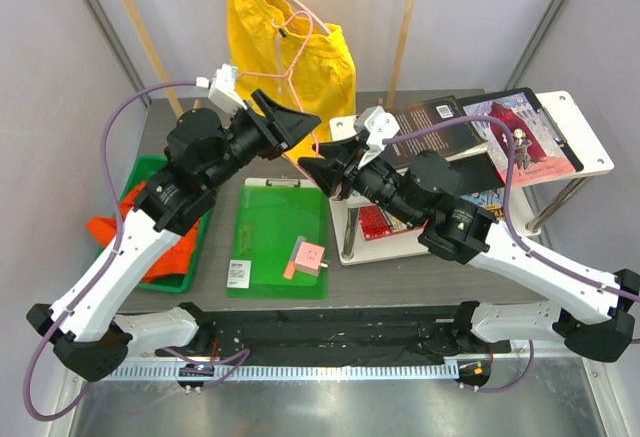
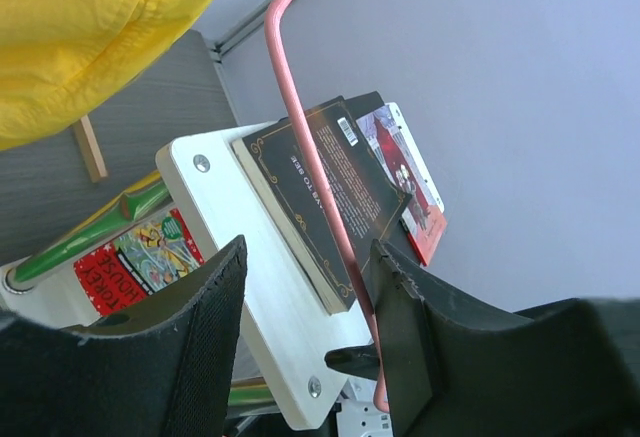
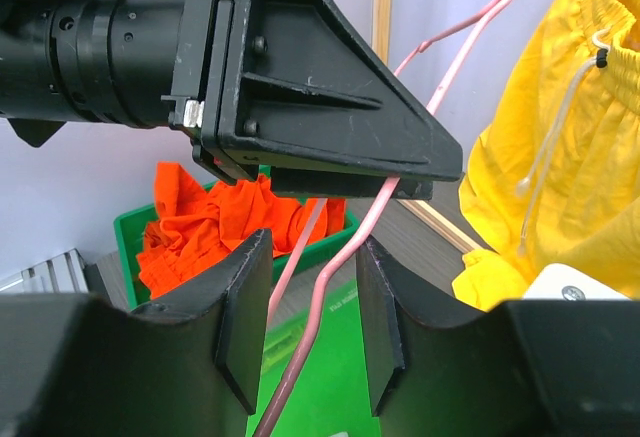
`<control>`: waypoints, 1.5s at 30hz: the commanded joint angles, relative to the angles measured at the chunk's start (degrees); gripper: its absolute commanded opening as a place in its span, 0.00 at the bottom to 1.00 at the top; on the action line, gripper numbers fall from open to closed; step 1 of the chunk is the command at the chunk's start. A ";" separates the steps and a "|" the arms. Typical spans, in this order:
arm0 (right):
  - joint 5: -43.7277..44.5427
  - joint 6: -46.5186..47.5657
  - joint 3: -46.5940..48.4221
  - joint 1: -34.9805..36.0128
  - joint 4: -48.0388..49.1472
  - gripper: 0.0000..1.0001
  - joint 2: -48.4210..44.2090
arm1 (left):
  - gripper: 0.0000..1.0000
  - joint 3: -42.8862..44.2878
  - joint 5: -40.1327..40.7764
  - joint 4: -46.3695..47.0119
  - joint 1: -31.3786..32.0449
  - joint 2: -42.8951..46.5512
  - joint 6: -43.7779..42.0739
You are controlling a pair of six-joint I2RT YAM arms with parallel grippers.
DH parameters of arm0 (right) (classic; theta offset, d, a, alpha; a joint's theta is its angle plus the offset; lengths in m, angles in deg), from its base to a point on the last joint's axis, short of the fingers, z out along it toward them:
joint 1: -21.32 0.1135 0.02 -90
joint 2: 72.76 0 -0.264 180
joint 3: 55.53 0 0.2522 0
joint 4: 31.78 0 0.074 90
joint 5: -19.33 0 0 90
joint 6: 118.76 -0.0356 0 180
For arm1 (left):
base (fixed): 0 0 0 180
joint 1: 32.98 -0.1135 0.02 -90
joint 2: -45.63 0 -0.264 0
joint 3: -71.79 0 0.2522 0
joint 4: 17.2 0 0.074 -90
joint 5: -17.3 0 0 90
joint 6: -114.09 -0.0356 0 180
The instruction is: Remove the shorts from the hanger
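Top external view: bright yellow shorts (image 1: 270,47), soft and crumpled, hang on a whitish hanger (image 1: 291,74) at the back, above the dark counter (image 1: 215,262), their long axis drooping down toward it. A white drawstring dangles from the gathered waistband. The left hand (image 1: 293,122) and right hand (image 1: 312,169) meet just below the cloth, tips near each other. The left hand's black fingers stand partly apart, with a thin pink wire hanger lying against one inner face. The right hand's fingers are half spread with the wire running between them, not visibly pinched. Orange-red shorts (image 1: 105,227) lie bunched in a green bin (image 1: 148,169) at the left edge. A flat green clipboard (image 1: 275,222) lies beneath the hands. A white rack (image 1: 590,147) of books crowds the right side.
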 commanded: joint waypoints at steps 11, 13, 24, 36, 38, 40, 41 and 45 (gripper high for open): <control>1.04 0.08 -1.76 0.27 5.04 0.01 -2.35 | 0.36 2.66 4.81 1.13 3.82 -2.51 0.54; 1.12 0.17 -1.50 0.26 4.78 0.01 -2.26 | 0.23 2.84 5.07 1.21 4.17 -2.77 0.10; 16.48 -4.14 2.81 0.35 -6.64 0.72 -3.30 | 0.00 9.69 9.04 -9.93 -0.92 -5.41 -3.06; 21.95 -4.58 2.37 0.26 -12.53 0.94 -16.14 | 0.00 16.54 2.89 -12.58 -15.94 -12.79 -5.96; 22.39 -4.23 2.72 0.35 -13.59 0.93 -17.37 | 0.00 18.99 0.25 -12.15 -17.36 -15.34 -7.10; 23.09 -3.61 2.90 0.26 -14.03 0.93 -18.42 | 0.00 21.81 0.15 -13.02 -18.41 -18.66 -8.85; 23.27 -3.35 2.98 0.26 -14.38 0.93 -18.78 | 0.00 23.48 0.07 -14.42 -18.76 -20.08 -11.04; 23.62 -2.91 3.60 0.26 -15.62 0.93 -19.75 | 0.00 33.83 1.03 -18.47 -19.91 -25.62 -16.15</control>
